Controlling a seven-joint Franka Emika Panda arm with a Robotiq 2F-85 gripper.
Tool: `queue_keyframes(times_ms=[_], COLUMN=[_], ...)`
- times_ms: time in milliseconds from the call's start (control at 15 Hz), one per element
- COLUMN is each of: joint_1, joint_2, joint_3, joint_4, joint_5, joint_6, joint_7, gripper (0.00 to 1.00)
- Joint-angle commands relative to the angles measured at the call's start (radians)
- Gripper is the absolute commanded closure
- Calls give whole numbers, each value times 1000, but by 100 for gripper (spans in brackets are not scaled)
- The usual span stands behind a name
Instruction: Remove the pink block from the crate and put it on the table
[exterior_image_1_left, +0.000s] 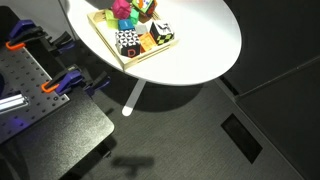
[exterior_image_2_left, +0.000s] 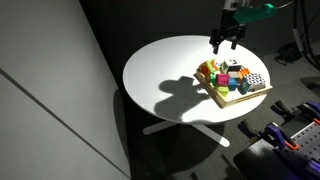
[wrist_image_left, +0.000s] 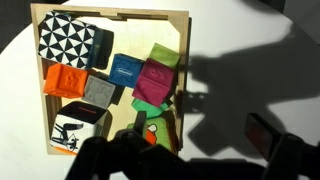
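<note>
The pink block (wrist_image_left: 158, 78) lies in the wooden crate (wrist_image_left: 110, 14) near its right rim, wedged among green blocks (wrist_image_left: 163, 54) and beside a blue block (wrist_image_left: 127, 70). It also shows in both exterior views (exterior_image_1_left: 122, 8) (exterior_image_2_left: 232, 68). The crate (exterior_image_2_left: 240, 100) stands on the round white table (exterior_image_2_left: 160, 75), towards one edge of it (exterior_image_1_left: 200, 40). My gripper (exterior_image_2_left: 225, 40) hangs open and empty well above the crate. In the wrist view its dark fingers (wrist_image_left: 190, 150) frame the bottom of the picture. Its shadow falls on the table right of the crate.
The crate also holds an orange block (wrist_image_left: 68, 80), a grey block (wrist_image_left: 100, 92) and a black-and-white patterned block (wrist_image_left: 65, 38). A dark perforated bench with orange clamps (exterior_image_1_left: 30, 75) (exterior_image_2_left: 290, 130) stands beside the table. A slim white leg (exterior_image_1_left: 135, 95) carries the table.
</note>
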Motion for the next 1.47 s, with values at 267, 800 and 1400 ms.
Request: queue_keyframes(times_ms=[267, 800, 1400], joint_1=[8, 9, 11], joint_2=[73, 73, 150], joint_3=[-26, -28, -39], joint_4=[14, 6, 20], joint_5=[6, 2, -14], joint_6=[67, 65, 93], joint_7=[23, 3, 16], gripper=[0, 0, 0])
